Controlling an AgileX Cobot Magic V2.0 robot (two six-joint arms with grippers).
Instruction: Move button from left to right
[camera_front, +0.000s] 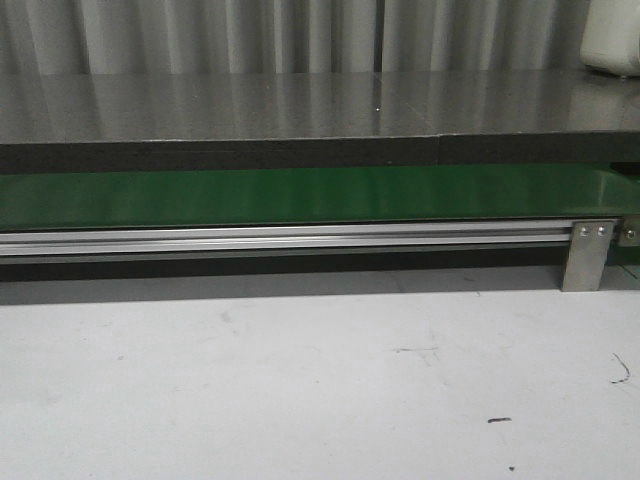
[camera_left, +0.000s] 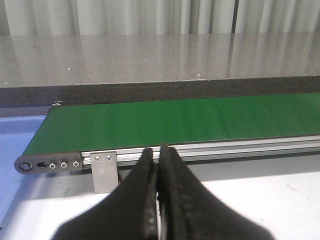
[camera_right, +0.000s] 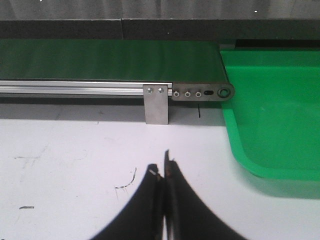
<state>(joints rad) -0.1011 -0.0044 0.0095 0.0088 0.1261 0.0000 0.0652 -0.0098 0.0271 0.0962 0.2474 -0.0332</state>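
button: not seen in any view | green belt (camera_front: 300, 195): bare | left gripper (camera_left: 159, 165): jaws pressed together, empty, just before the belt's left end | right gripper (camera_right: 164, 172): likewise, near its right end beside green tray (camera_right: 280, 120) | advice: wait, part left jaws first (nothing to grasp yet)

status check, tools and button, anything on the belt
Left tool shut, empty. Right tool shut, empty. Button not in view. Green belt bare.
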